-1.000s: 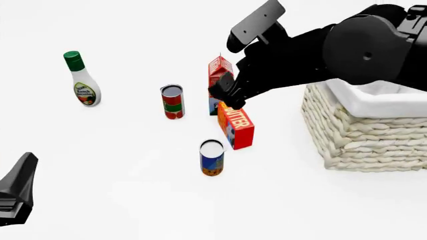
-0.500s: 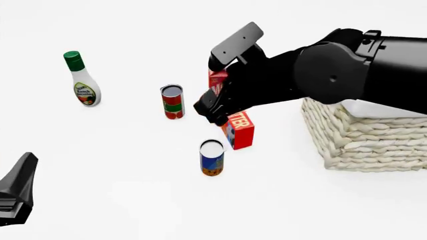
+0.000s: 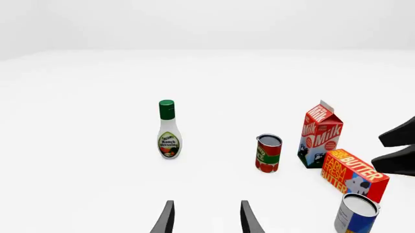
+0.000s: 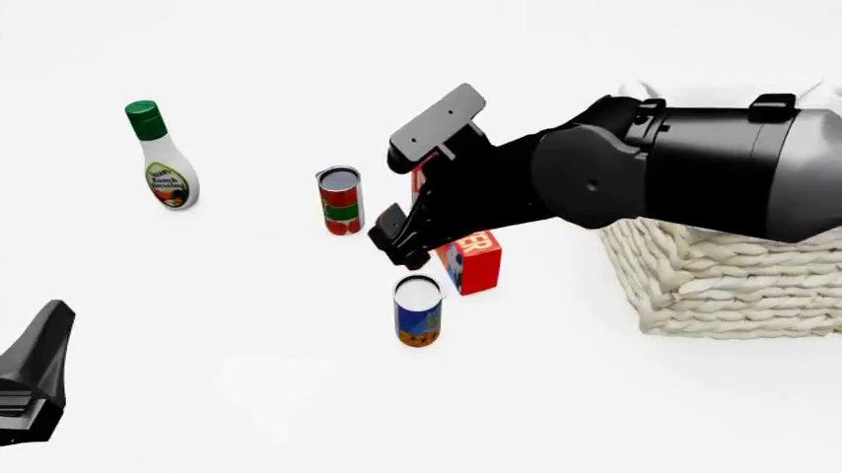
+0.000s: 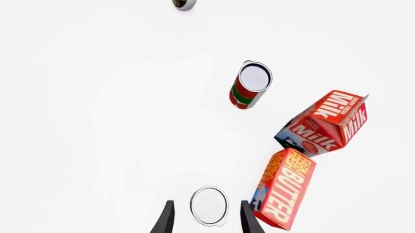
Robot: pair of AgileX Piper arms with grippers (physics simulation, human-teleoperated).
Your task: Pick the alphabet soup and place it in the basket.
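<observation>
The alphabet soup (image 4: 418,310) is a small blue-labelled can with a white top, standing upright near the table's middle. It also shows at the edge of the left wrist view as the alphabet soup (image 3: 355,213). My right gripper (image 4: 398,246) hangs open just above and behind it. In the right wrist view, the can's white top (image 5: 209,206) sits between the two spread fingertips (image 5: 166,219). The basket (image 4: 724,281) stands at the right, partly behind the right arm. My left gripper (image 4: 34,384) rests open at the near left, holding nothing.
A butter box (image 4: 476,261) lies just behind and right of the soup, close to the right fingers. A milk carton (image 5: 324,121) stands behind that. A red-and-green can (image 4: 339,201) and a ranch dressing bottle (image 4: 162,163) stand further left.
My right arm has swung left and down from over the milk carton, and its gripper now sits just above the soup can. The left arm has not moved.
</observation>
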